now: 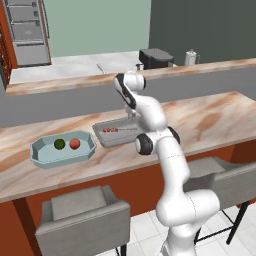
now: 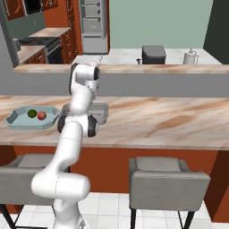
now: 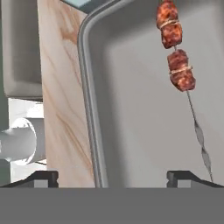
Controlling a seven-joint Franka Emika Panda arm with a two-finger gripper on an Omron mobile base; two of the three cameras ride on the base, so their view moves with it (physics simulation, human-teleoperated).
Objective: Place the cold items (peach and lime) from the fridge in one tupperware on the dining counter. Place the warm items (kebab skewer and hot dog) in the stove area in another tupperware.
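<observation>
The beige-pink marbled counter (image 1: 210, 120) lies bare at right of frame. The gripper (image 3: 113, 177), fingers apart and holding nothing, hangs over the grey rectangular tray (image 3: 131, 109) containing the brown meat skewer (image 3: 177, 52). At lower left, the light blue eight-sided tray (image 1: 37, 152) holds the dark green lime (image 1: 59, 144) beside the orange-red peach (image 1: 74, 143).

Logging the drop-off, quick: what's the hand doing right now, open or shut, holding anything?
Hand: open, holding nothing; it is above the grey tray, where the kebab skewer lies.
</observation>
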